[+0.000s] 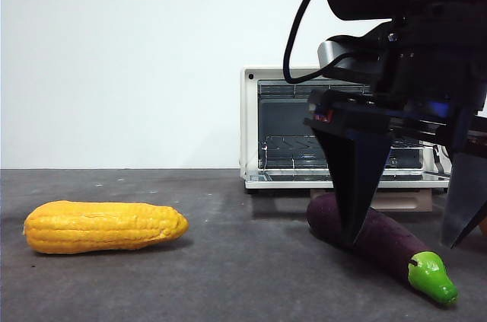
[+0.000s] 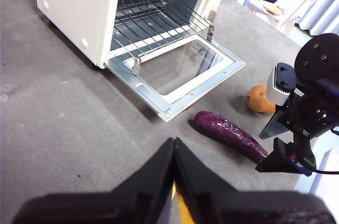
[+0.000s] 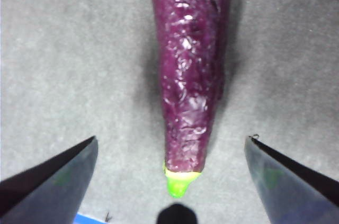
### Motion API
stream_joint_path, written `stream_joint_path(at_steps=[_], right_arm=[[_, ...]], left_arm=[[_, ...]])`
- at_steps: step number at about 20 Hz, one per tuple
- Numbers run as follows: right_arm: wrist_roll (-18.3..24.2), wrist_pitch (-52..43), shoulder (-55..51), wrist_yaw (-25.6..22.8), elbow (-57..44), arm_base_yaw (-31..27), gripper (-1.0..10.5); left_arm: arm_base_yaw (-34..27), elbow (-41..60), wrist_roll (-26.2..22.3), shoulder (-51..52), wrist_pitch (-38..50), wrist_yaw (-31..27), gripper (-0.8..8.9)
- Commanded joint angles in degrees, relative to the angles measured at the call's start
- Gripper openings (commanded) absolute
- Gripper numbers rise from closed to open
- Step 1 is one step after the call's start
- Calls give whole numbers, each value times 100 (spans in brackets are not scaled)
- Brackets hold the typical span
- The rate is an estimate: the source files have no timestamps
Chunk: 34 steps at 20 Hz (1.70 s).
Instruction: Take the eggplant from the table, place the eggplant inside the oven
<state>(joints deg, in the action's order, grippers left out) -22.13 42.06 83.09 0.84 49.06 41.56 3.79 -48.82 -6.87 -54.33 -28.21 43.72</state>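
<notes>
Toward the left side of the table [image 1: 228, 276] lies a yellow corn cob [image 1: 103, 226] on its side, well apart from everything else. My left gripper [image 2: 174, 144] waits up out of the way, its two jaws pressed together tip to tip. Farther right, at the back of the table, stands the cream-white oven [image 1: 251, 124], its glass door [image 2: 180, 73] folded down flat and the wire rack [image 2: 151, 15] showing inside. In front of that door the eggplant [image 1: 377, 240] lies on the table, purple body angled toward the oven, green stem cap [image 1: 431, 278] nearest the front edge. My right gripper [image 1: 411, 208] hangs low over it, jaws spread wide with one on each side of the body, neither touching it. Past the eggplant sits a small orange-brown fruit [image 2: 259, 98].
</notes>
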Motion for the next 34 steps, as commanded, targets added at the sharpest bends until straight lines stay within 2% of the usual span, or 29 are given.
stream_joint_path(at_steps=[1,9,10,12,15,21,26,28,34], right_arm=[[-103,-7,46,-26,-59,13,466],[-186,-50,317,-28,-61,48,456],[-188,-76,332,-42,-61,76,375],[-188,-195,332,-52,-61,179,126],[-192,-262,332,-111,-61,304,-14],[-190,-264,293,-284,-57,485,-12],[-190,-199,-387,195,57,575,-12],[-181,-63,-660,197,201,562,-12],[120,-50,-782,570,627,-63,-12]], left_arm=[[-9,52,7,-4,48,39,-6],[-9,52,7,-4,50,39,-6],[-9,52,7,-4,50,39,-6],[-9,52,7,-4,52,37,-6],[-9,52,7,-4,57,37,-6],[-4,52,7,-4,57,37,-5],[-4,52,7,-4,85,20,-6],[-4,52,7,-4,85,22,-6],[144,52,9,-4,68,20,-6]])
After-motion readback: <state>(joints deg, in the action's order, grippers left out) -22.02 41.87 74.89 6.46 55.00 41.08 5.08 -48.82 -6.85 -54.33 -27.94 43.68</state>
